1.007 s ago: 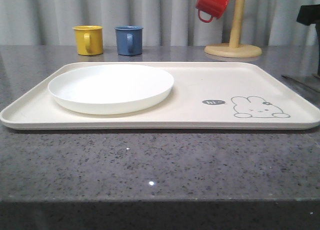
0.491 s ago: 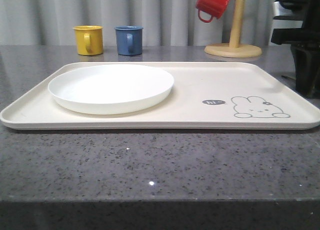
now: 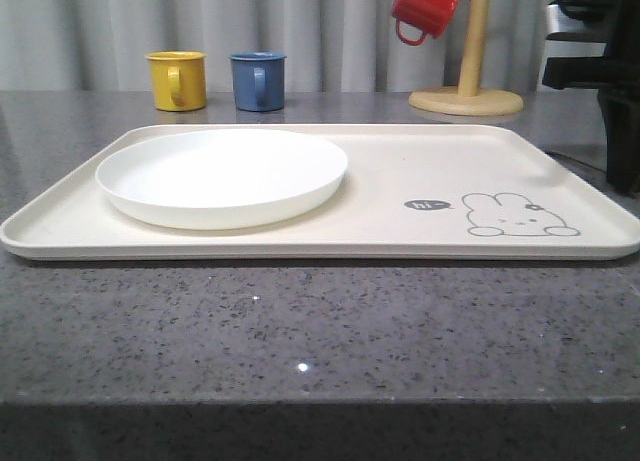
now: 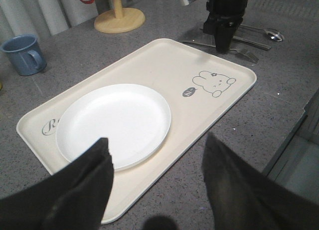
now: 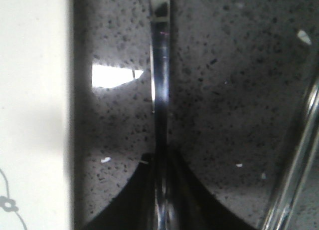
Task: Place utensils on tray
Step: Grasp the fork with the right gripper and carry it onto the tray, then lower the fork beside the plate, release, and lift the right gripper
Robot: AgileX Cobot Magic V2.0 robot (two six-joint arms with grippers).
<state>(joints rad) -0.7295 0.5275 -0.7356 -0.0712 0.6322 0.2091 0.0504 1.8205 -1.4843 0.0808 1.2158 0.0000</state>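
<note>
The cream tray [image 3: 400,236] with its rabbit drawing lies across the grey counter and carries a round white plate [image 3: 222,176]. The utensils lie on the counter just past the tray's right end: a spoon [image 4: 273,36], a fork [image 4: 247,54] and a knife. My right gripper [image 3: 621,179] stands straight down among them. In the right wrist view its fingers [image 5: 185,190] are shut on a slim shiny metal utensil [image 5: 160,75], which one I cannot tell. My left gripper [image 4: 157,140] hangs open and empty above the tray's near edge.
A yellow mug [image 3: 177,79] and a blue mug [image 3: 258,79] stand behind the tray. A wooden mug tree [image 3: 467,91] with a red mug [image 3: 424,8] is at the back right. The counter's front edge runs below the tray.
The right arm has come in from the right edge and gone down beside the tray's right end. It now partly covers the utensils there.
</note>
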